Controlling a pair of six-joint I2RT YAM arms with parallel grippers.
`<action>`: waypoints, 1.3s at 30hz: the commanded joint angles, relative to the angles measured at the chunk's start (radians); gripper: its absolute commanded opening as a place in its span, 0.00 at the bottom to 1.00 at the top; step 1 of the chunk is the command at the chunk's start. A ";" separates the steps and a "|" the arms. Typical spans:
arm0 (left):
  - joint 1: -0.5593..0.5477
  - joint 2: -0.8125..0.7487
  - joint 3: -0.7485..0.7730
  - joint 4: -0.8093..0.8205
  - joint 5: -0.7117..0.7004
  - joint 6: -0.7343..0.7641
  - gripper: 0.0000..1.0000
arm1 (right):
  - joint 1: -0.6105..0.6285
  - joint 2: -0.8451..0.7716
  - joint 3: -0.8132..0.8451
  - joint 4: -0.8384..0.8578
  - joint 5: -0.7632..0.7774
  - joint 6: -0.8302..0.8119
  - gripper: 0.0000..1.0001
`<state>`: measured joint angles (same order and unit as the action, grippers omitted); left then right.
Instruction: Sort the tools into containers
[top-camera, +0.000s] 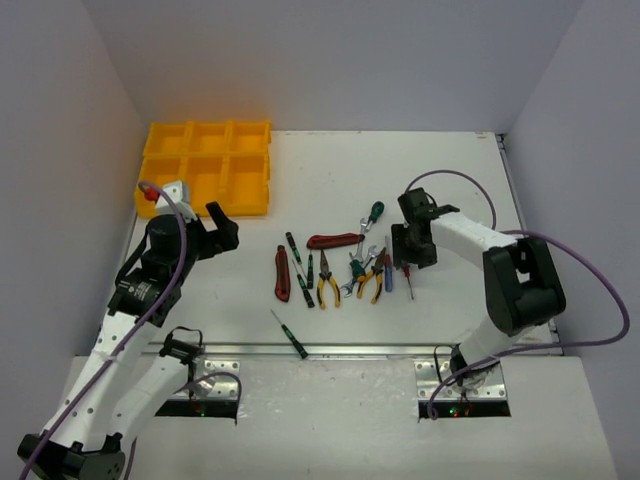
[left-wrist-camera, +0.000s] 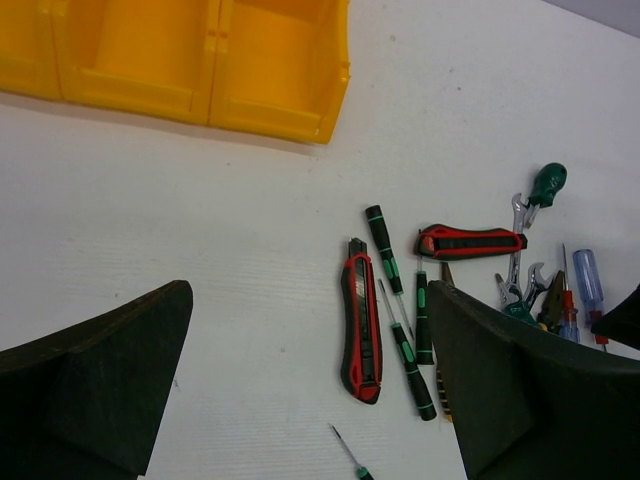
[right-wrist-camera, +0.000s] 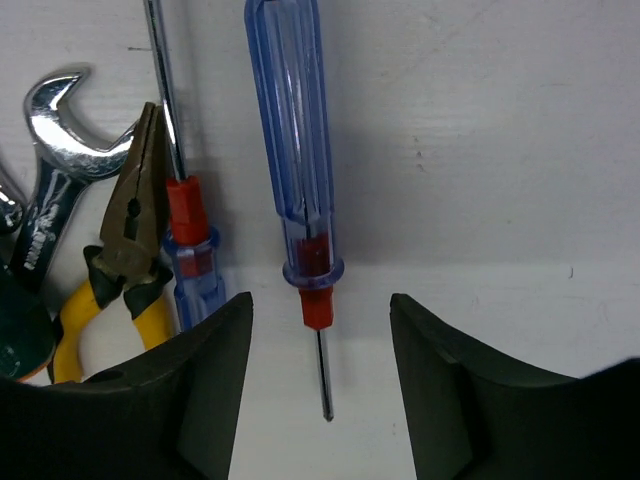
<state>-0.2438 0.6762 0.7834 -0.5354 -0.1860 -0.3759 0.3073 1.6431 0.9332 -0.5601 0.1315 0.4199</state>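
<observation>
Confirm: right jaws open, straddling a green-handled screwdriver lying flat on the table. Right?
Wrong on colour only. The right jaws are open and straddle a clear blue-handled screwdriver with a red collar, lying flat on the table. The right wrist view shows it.

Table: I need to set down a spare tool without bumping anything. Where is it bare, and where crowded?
Bare: the stretch between the yellow tray and the utility knife, and the far right corner beyond the right gripper. Crowded: the middle row from the knife to the blue-handled screwdriver, packed side by side.
</observation>
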 joint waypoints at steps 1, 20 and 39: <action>-0.014 -0.004 -0.005 0.040 0.011 -0.005 1.00 | -0.001 0.061 0.022 0.076 0.032 -0.024 0.54; -0.025 0.119 -0.088 0.502 0.682 -0.235 1.00 | 0.053 -0.400 -0.109 0.228 -0.354 0.009 0.00; -0.400 0.468 -0.040 1.117 0.723 -0.420 0.46 | 0.223 -0.597 -0.224 0.856 -1.060 0.294 0.00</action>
<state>-0.6239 1.1110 0.7024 0.4821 0.5529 -0.7858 0.5042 1.0402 0.7019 0.1557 -0.8402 0.6664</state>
